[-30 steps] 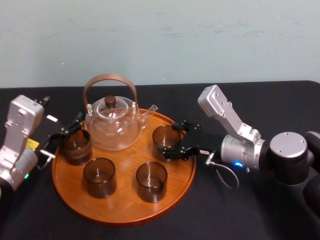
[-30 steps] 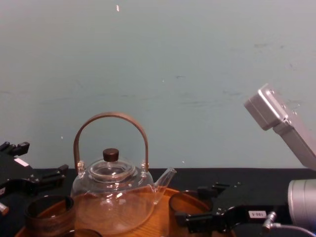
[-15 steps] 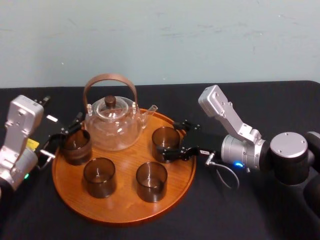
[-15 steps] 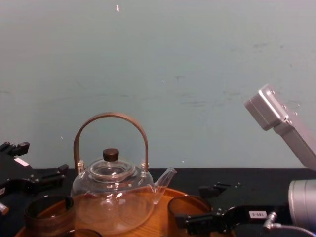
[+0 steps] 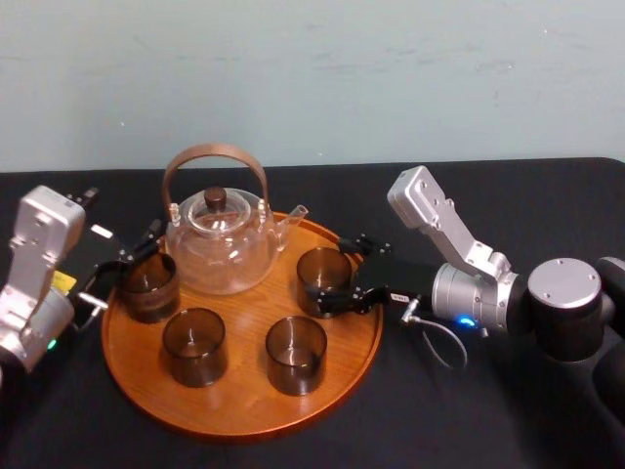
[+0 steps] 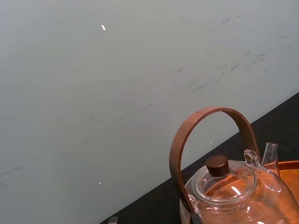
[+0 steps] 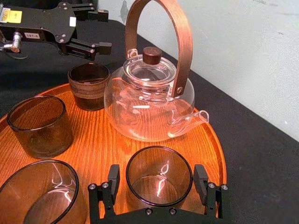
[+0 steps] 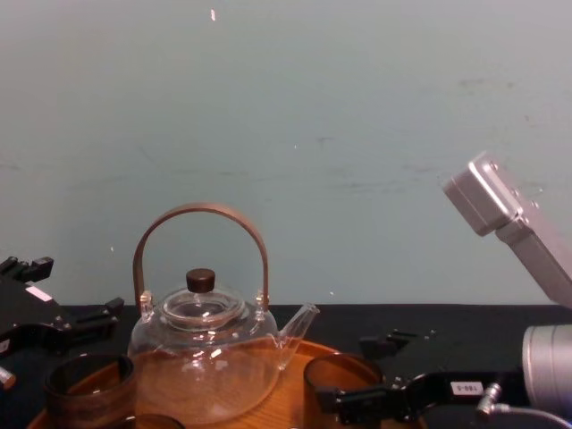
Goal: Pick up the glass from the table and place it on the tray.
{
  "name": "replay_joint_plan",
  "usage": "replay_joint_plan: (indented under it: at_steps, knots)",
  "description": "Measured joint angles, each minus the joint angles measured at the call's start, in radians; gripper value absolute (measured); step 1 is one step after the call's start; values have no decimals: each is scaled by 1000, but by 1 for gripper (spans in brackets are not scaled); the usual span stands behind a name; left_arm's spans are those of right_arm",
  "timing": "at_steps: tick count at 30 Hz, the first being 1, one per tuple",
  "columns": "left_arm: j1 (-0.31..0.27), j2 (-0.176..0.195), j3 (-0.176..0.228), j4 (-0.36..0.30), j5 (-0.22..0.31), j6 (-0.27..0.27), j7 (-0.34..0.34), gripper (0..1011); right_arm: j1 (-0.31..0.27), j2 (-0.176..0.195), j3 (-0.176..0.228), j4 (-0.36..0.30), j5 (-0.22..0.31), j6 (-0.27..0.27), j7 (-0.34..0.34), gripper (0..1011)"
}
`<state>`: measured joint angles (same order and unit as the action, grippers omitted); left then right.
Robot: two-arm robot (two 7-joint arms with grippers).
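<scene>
The glass point(image 5: 322, 270) stands upright on the round wooden tray point(image 5: 234, 396), at its right side by the teapot's spout. My right gripper point(image 5: 330, 274) is open around it. In the right wrist view the glass point(image 7: 159, 175) sits between the fingers point(image 7: 113, 179) with a small gap on each side. In the chest view the glass point(image 8: 326, 380) and my right gripper point(image 8: 353, 375) show low on the tray point(image 8: 286, 402). My left gripper point(image 5: 140, 250) is open at the tray's left edge, next to another glass point(image 5: 148, 286), with nothing between its fingers.
A clear glass teapot point(image 5: 220, 244) with an arched brown handle stands at the tray's back. Two more smoky glasses point(image 5: 193, 346) point(image 5: 296, 354) stand at the tray's front. Black cloth covers the table around the tray, and a pale wall rises behind.
My right gripper's fingers have spread apart and let go of the glass, which stays standing on the tray. The left arm has not moved.
</scene>
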<state>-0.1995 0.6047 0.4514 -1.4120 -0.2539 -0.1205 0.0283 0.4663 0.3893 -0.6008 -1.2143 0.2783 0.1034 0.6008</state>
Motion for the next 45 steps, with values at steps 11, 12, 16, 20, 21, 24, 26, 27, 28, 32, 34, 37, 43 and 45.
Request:
replay_joint_plan:
  at_steps: [11, 12, 16, 20, 21, 24, 26, 27, 28, 32, 34, 37, 43, 45]
  knots:
    - [0, 0, 0, 0, 0, 0, 0, 1001, -12, 13, 11, -13, 17, 0, 15, 1002]
    - [0, 0, 0, 0, 0, 0, 0, 1002, -21, 22, 16, -21, 24, 2, 20, 1002]
    - [0, 0, 0, 0, 0, 0, 0, 1001, -44, 45, 30, -50, 40, 11, 20, 1002]
    - [0, 0, 0, 0, 0, 0, 0, 1001, -81, 79, 54, -92, 57, 20, 6, 1003]
    - [0, 0, 0, 0, 0, 0, 0, 1002, -88, 85, 58, -99, 60, 21, 4, 1002]
    - [0, 0, 0, 0, 0, 0, 0, 1001, -116, 108, 76, -133, 73, 23, -8, 1002]
    - [0, 0, 0, 0, 0, 0, 0, 1001, -130, 121, 87, -151, 80, 24, -13, 1002]
    - [0, 0, 0, 0, 0, 0, 0, 1001, -144, 132, 98, -169, 87, 24, -18, 1002]
    - [0, 0, 0, 0, 0, 0, 0, 1001, -151, 138, 102, -177, 90, 24, -20, 1002]
    - [0, 0, 0, 0, 0, 0, 0, 1001, -188, 174, 128, -225, 109, 22, -25, 1002]
    - [0, 0, 0, 0, 0, 0, 0, 1001, -208, 194, 142, -251, 119, 17, -25, 1002]
    - [0, 0, 0, 0, 0, 0, 0, 1001, -232, 214, 163, -279, 132, 9, -33, 1002]
    - [0, 0, 0, 0, 0, 0, 0, 1002, -272, 223, 223, -312, 144, -19, -98, 1002]
    - [0, 0, 0, 0, 0, 0, 0, 1001, -281, 218, 239, -315, 145, -29, -121, 1002]
